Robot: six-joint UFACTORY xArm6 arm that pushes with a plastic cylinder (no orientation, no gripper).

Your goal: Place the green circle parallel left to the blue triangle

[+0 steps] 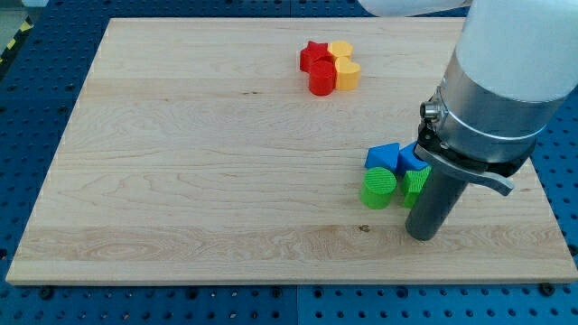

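Note:
The green circle (378, 189) lies on the wooden board (181, 162) at the view's lower right. The blue triangle (382, 157) touches it just above. A second blue block (412, 159) sits to the right of the triangle, partly hidden by the arm. A second green block (415, 183) lies to the right of the green circle, its shape partly hidden by the rod. My tip (424, 235) rests on the board just below and right of the green blocks, close to the second green block.
A red star (314, 56) and a red cylinder (322, 78) sit at the view's top centre, touching a yellow block (340, 49) and a yellow heart (348, 75). The arm's large body (492, 99) covers the board's right side.

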